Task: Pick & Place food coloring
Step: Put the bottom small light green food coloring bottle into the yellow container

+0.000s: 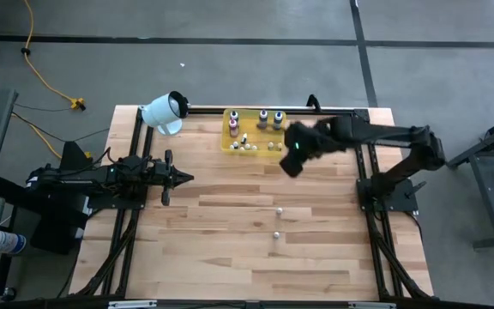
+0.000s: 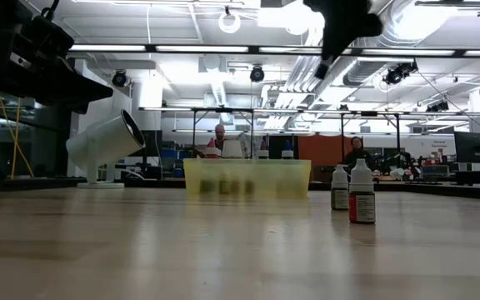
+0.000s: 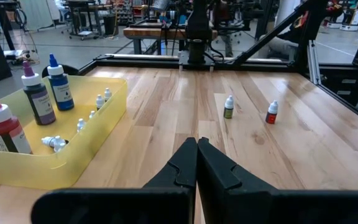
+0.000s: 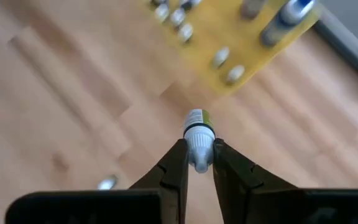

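Observation:
A translucent yellow tray (image 1: 254,142) stands at the table's far edge. In it are several tiny whitish droppers and four taller bottles (image 3: 39,99). Two more small droppers (image 1: 279,209) (image 1: 276,233) stand upright on the bare wood at mid-table, also seen as a pair (image 3: 229,107) (image 3: 272,112) in the left wrist view. My right gripper (image 4: 199,149) hovers just right of the tray's near right corner, shut on one small dropper (image 4: 199,127) with a green-yellow label. My left gripper (image 3: 196,149) waits shut at the table's left side. My right gripper pinches the dropper by its white cap end (image 4: 200,154) between its two fingers (image 4: 174,165). The fingers come from above and point down. The labelled body sticks out past the fingertips toward the table, and the bottle is lifted clear of the wood.
A big white cylinder (image 1: 165,112) lies tilted at the far left corner, left of the tray. Black frame rails (image 1: 363,172) run along the table's left, right and far sides. Bare wood lies between the tray and the two standing droppers. People sit at benches far behind the table.

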Controlling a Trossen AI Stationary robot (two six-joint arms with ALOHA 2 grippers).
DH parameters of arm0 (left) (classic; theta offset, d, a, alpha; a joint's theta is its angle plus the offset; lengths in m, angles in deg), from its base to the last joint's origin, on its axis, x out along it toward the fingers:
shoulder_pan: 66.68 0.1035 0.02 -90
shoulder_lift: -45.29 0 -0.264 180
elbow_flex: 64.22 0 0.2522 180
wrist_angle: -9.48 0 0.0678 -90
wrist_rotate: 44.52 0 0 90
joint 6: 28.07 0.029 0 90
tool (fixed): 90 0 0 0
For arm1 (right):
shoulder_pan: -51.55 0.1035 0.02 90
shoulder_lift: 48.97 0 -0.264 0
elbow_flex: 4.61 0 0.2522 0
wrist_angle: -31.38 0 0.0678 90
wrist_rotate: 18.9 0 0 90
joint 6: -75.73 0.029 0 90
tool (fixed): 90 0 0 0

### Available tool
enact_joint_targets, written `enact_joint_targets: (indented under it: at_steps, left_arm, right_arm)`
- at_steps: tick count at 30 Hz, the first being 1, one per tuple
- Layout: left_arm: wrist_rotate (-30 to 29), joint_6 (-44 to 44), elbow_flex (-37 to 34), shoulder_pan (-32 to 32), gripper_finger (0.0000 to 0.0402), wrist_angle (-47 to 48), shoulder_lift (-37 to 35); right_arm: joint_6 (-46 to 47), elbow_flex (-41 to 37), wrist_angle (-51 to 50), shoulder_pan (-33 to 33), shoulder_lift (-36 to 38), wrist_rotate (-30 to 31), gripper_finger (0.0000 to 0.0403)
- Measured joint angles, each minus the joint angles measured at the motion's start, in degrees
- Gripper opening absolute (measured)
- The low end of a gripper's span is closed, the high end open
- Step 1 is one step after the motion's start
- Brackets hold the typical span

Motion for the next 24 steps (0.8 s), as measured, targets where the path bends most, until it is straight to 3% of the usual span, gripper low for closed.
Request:
enact_joint_targets:
  at_steps: [7,12,20,24]
  left_arm:
    - [0.0,0.0,0.0,0.0,0.0,0.0,0.0]
    - [0.0,0.0,0.0,0.0,0.0,0.0,0.0]
    - [0.0,0.0,0.0,0.0,0.0,0.0,0.0]
    - [0.0,0.0,0.0,0.0,0.0,0.0,0.0]
  right_arm:
    - [-14.4,1.4,6.0,-11.6,-2.8,1.9,0.0047]
    - [-22.6,1.4,12.2,-18.0,-6.3,-0.4,0.0056]
    - [-30.6,1.3,17.9,-22.7,-15.4,-10.0,0.005]
    - [-33.5,1.3,18.2,-24.0,-18.9,-11.6,0.0056]
